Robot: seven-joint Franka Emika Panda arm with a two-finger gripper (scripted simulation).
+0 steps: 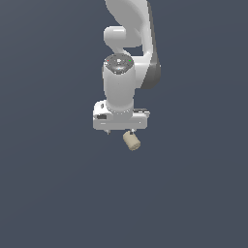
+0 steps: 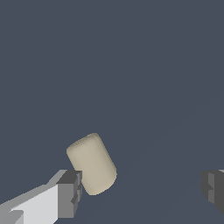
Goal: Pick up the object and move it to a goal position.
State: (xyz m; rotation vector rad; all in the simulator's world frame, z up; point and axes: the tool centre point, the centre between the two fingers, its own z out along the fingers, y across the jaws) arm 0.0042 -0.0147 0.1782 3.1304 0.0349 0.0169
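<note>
The white robot gripper (image 2: 140, 192) stands wide open; the small beige matte cylinder (image 2: 92, 163) lies tilted, seemingly touching one finger (image 2: 70, 192).

Lying on its side on the plain dark tabletop (image 1: 53, 193): a small beige cylinder (image 2: 92, 162), sitting partly under and in front of one of the widely parted jaws of the gripper (image 2: 140, 190). Resting just beside, perhaps touching, one finger (image 2: 70, 192); leaving a broad gap to the other finger (image 2: 213, 189). Showing in the exterior view, just under the gripper's (image 1: 120, 131) edge, tilted toward that view's right. Standing in the way otherwise: only the white arm (image 1: 128, 58) overhead. Stretching flat and bare on every side around the cylinder.
</note>
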